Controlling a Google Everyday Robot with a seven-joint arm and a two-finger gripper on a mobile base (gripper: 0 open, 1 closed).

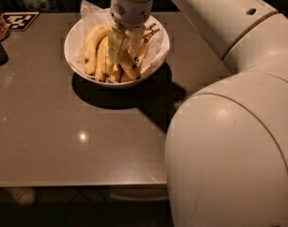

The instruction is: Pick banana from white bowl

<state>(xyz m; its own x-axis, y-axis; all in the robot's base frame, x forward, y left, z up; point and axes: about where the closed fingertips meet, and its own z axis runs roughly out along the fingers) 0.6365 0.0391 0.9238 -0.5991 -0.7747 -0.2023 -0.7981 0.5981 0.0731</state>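
Gripper (126, 45) reaches down into the wide, round, glossy white bowl (70, 56) at the far side of the grey table (63, 145). Whether it grips anything cannot be told. The plump, curved yellow banana (91, 48) lies in the bowl's left half, just left of the gripper.

The plump, curved yellow banana (91, 48) lies along the left side of the wide, paper-lined white bowl (72, 60), which stands on the far part of the table (63, 141). The gripper (125, 45) reaches down into the bowl, just right of the banana.
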